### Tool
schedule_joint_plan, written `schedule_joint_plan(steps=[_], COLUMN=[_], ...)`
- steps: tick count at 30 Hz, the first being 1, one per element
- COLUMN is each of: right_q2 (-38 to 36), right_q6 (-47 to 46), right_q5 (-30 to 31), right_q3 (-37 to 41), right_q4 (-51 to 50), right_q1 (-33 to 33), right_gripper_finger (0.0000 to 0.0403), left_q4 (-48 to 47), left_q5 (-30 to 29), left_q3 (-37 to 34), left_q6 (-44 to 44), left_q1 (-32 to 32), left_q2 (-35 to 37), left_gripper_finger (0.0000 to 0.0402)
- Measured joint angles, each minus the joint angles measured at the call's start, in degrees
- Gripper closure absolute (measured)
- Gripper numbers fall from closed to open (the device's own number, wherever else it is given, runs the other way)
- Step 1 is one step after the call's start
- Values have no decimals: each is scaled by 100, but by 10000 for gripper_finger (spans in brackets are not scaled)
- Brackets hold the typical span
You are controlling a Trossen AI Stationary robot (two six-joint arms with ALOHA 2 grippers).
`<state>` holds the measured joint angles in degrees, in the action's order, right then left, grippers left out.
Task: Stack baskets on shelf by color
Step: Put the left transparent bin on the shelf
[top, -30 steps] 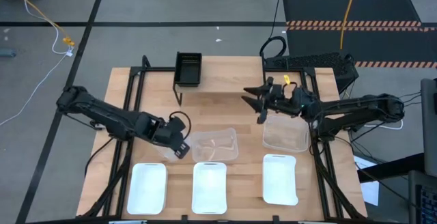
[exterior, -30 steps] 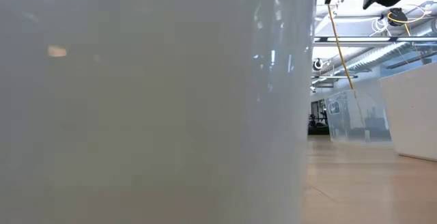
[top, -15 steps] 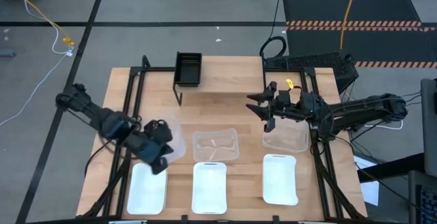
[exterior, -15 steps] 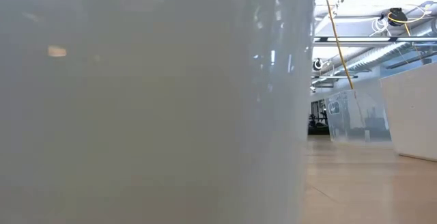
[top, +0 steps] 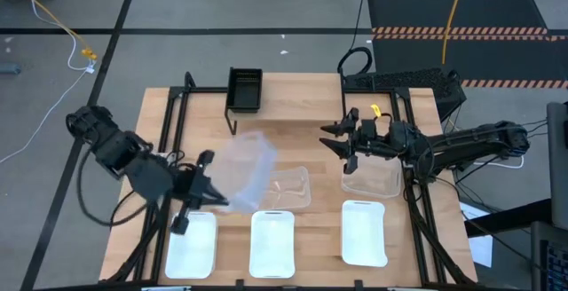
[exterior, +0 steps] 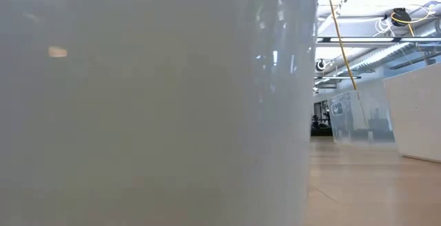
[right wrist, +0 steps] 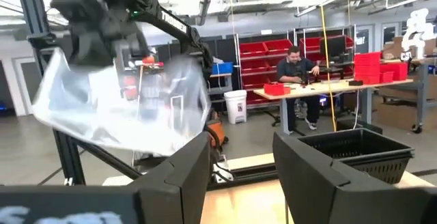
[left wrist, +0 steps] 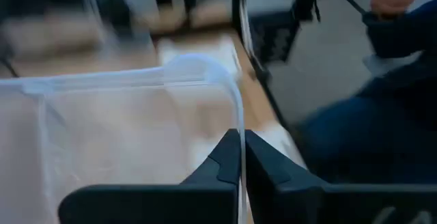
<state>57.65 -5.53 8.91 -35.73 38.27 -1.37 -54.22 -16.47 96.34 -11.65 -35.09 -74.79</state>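
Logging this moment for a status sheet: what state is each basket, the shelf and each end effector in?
Left end effector: shut on lifted clear basket
Right end effector: open, empty
Other clear baskets: on the table
White baskets: three in a row
Black basket: on the shelf

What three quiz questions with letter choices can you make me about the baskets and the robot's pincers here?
1. Where is the black basket?
A. on the shelf
B. on the floor
C. in the right pincer

2. How many white baskets sit in the front row?
A. one
B. three
C. five

3. What is the left pincer doing?
A. hanging open
B. pinching a clear basket
C. holding a white basket

Answers:
1 A, it sits at the shelf's left end.
2 B, three lie side by side along the near edge of the table.
3 B, its fingers are shut on the clear rim, with the basket lifted.
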Motion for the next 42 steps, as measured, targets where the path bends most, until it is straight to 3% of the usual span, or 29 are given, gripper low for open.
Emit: schedule_joint_plan(steps=[6,11,17,24,32,38,42], right_q2=[53,79,79,79,76,76,74], right_q6=[-269,-77,255,500,579,581,581], right_q5=[13,22,22,22,26,26,28], right_q3=[0,0,0,0,0,0,0], right_q4=[-145,-28,-48,-215,-326,-439,-420], right_q1=[-28,-26,-26,-26,-15,-15,-13], right_gripper_finger=[248,248,248,248,248,248,248], left_q4=[1174,1939,2011,1562,1346,845,750], left_q5=[-711,-1041,-555,-165,311,306,393], left_q3=[165,94,71,69,69,62,62], left_q6=[3295,4703,4725,4696,4376,3974,3982], left_q1=[688,1796,3266,4236,4752,4882,4940], left_q2=[-2,-173,-898,-1772,-2428,-2489,-2489], left_gripper_finger=[377,393,385,396,378,396,384])
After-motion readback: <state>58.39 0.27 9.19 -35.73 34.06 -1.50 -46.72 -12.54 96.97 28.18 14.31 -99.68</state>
